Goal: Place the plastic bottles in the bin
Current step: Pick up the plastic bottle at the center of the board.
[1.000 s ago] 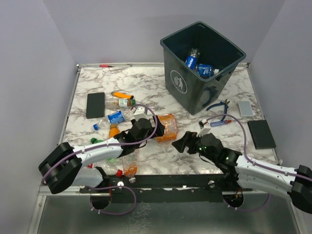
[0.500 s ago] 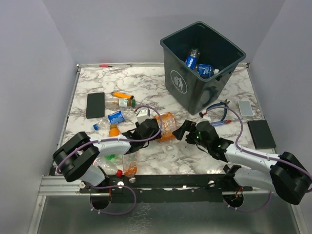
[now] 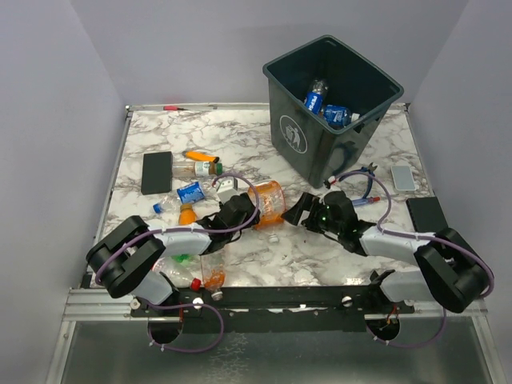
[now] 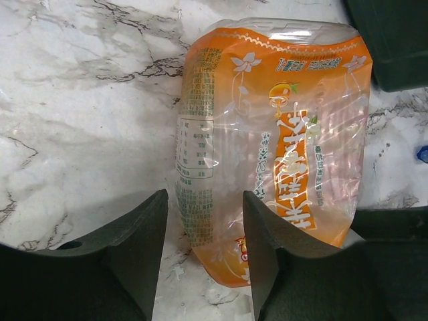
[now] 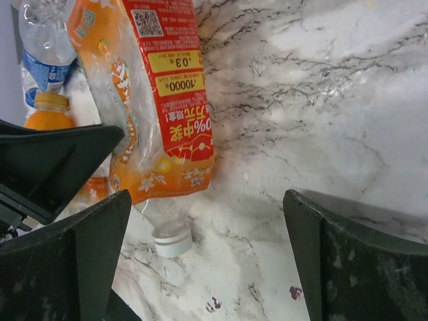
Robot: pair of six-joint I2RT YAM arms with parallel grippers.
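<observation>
At the near middle of the desk [image 3: 264, 260], the left gripper [image 3: 250, 210] and the right gripper [image 3: 298, 214] are seen facing each other, with a crushed orange-labelled bottle [image 3: 270, 202] between them. In the left wrist view the left jaws are shown part open. One edge of the bottle lies in the gap, a strip of marble is visible between it and one finger, and a small part is hidden behind the other finger, so no grip is seen. In the right wrist view the right jaws are spread wide and nothing is held. The bottle is tilted there, with its white cap [image 5: 172, 244] resting on the desk near one finger. To the left, loose bottles [image 3: 190, 192] are scattered on the desk, from its near edge to beside a black pad [image 3: 157, 172]. Blue-handled pliers [image 3: 360, 172] lie further back on the right. At the far right corner the bin [image 3: 304, 136] stands upright, and blue-labelled bottles [image 3: 326, 108] are seen inside it.
</observation>
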